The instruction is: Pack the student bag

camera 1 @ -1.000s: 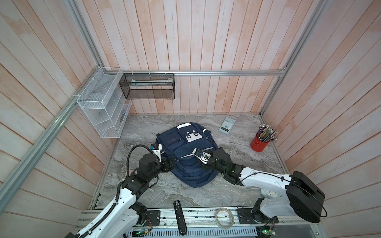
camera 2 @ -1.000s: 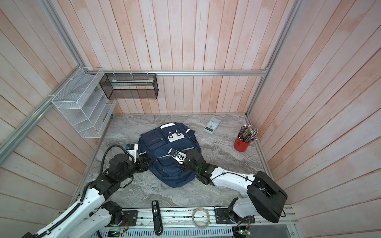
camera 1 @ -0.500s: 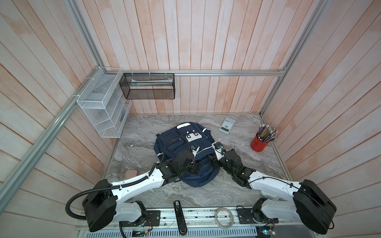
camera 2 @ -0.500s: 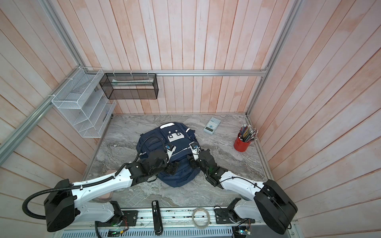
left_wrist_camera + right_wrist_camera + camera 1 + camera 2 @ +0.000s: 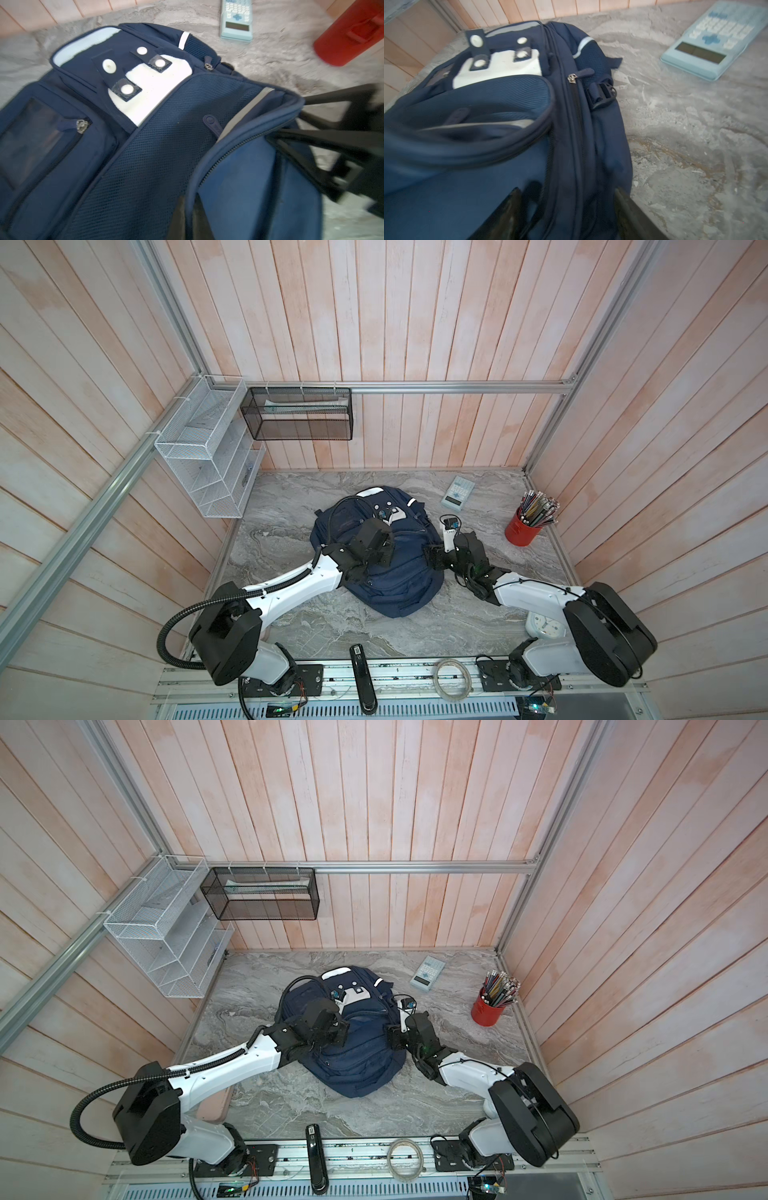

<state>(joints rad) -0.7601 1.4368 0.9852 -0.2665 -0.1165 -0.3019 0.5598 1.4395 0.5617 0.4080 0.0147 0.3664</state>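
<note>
1. Left gripper (image 5: pixel 188 216) is clamped on the student bag (image 5: pixel 390 585), at the raised rim of its open pocket. My left arm reaches in low over the bag's middle.
2. That bag lies mid-table (image 5: pixel 299 626), its long axis running from me toward the far wall, white patch (image 5: pixel 158 93) at the far end.
3. Right gripper (image 5: pixel 433 561) sits at the bag's right flank, jaws apart astride the zip seam (image 5: pixel 576 124), gripping nothing.

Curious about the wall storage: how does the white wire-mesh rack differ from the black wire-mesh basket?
The white wire-mesh rack has several stacked compartments; the black wire-mesh basket is one long box. The rack hangs on the left wall, the basket on the back wall. Both are mesh and hang from the metal rails.
</note>
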